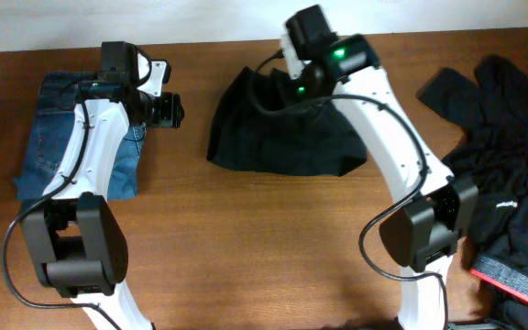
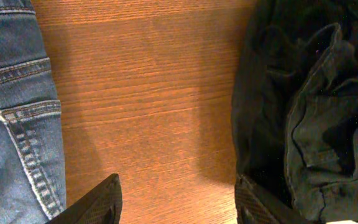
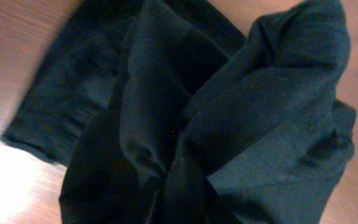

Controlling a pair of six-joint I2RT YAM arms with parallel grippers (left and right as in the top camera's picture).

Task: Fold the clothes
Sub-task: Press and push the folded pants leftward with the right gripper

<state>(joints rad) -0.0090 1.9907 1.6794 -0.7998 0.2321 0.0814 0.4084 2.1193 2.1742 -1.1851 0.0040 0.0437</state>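
A crumpled black garment (image 1: 282, 133) lies at the back middle of the table. My right gripper (image 1: 293, 84) sits at its far edge. In the right wrist view the black garment (image 3: 241, 124) fills the frame, its folds gathered and drawn up into the jaws; the fingers are buried in cloth and seem shut on it. Folded blue jeans (image 1: 71, 137) lie at the left. My left gripper (image 1: 168, 110) hovers just to their right, open and holding nothing. Its fingertips (image 2: 98, 202) stand wide over bare wood between the jeans (image 2: 11, 112) and the black garment (image 2: 309, 112).
A loose heap of more black clothes (image 1: 511, 156) covers the right end of the table, with a red-edged item (image 1: 511, 280) at its front. Both arm bases stand at the front edge. Bare wood (image 1: 264, 238) fills the front middle.
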